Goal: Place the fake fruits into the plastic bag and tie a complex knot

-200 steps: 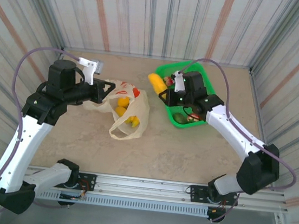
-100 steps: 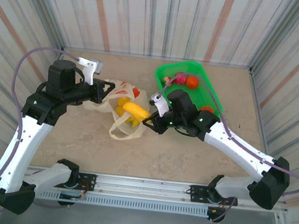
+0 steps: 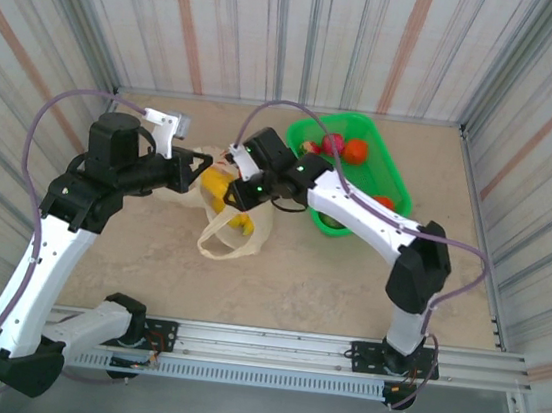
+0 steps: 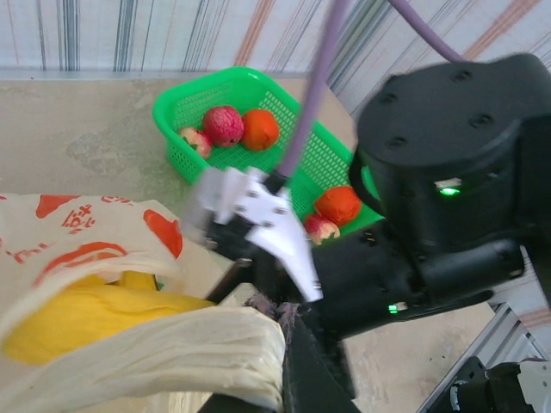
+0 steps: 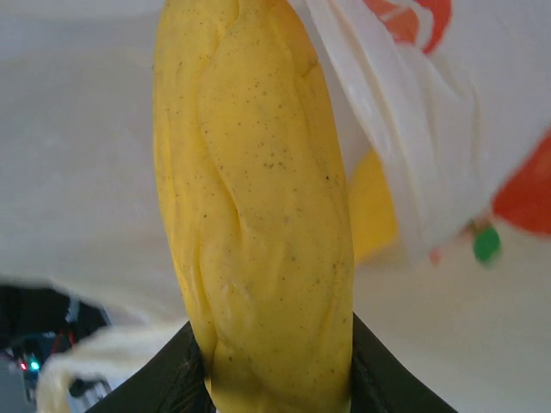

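Partway: R jaws clamp long yellow plastic banana point(image 5: 258, 215) over thin cream printed plastic bag point(image 3: 257, 221) mouth; L jaws pinch its rim. Red/orange plastic fruits point(image 3: 354, 151) remain in green mesh basket point(image 4: 232, 88); knot not started.

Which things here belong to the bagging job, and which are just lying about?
Job: banana in the right gripper, bag, bagged bananas, loose fruits.
Lying about: green basket under those fruits, purple cable.
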Robot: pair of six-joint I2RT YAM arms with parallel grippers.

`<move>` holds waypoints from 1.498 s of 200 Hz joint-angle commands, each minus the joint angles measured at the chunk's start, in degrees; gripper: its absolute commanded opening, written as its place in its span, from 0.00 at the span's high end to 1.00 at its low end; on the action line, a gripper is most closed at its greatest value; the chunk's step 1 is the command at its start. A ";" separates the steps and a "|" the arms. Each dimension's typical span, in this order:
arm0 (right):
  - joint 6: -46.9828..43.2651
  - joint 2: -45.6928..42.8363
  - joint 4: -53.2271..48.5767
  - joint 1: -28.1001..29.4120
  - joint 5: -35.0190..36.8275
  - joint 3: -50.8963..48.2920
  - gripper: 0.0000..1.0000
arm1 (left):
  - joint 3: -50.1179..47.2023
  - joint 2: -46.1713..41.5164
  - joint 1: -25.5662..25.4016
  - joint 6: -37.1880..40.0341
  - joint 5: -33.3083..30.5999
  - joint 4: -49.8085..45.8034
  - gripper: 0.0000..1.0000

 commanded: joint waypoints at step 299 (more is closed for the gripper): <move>17.95 -18.08 -14.59 -30.05 37.78 -21.59 0.38 | -2.94 -3.51 -1.30 -0.13 0.91 3.44 1.00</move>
